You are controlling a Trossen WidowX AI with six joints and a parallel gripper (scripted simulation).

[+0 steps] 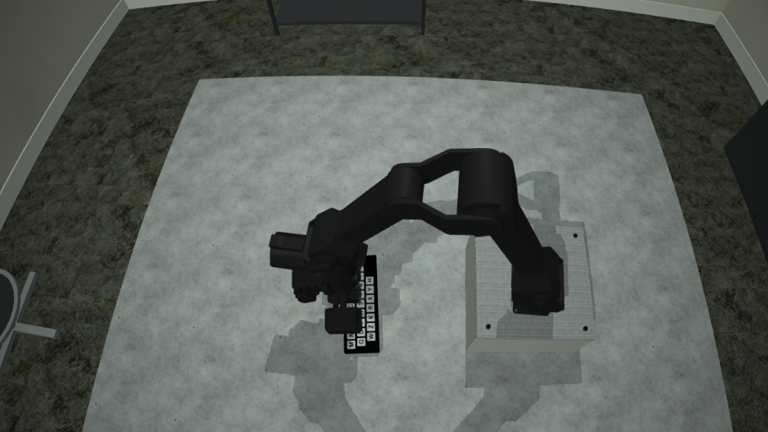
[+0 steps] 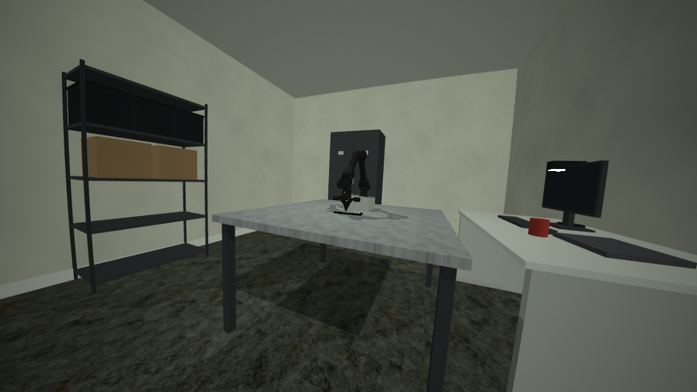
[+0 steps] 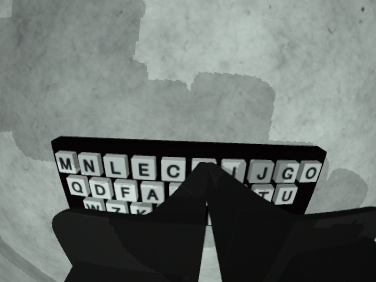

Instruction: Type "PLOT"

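A small black keyboard with white lettered keys lies on the grey table, left of the arm's base. In the wrist view the keyboard shows a top row reading M, N, L, E, C, then a hidden key, then I, J, G, O. My gripper is shut and empty. Its joined fingertips point down onto the top row between C and I and cover the key there. From above, the gripper hangs over the keyboard's left side. In the far view the gripper stands just over the keyboard.
The arm stands on a pale block at the table's right. A shelf rack with brown boxes, a dark cabinet and a desk with a monitor and red cup stand off the table.
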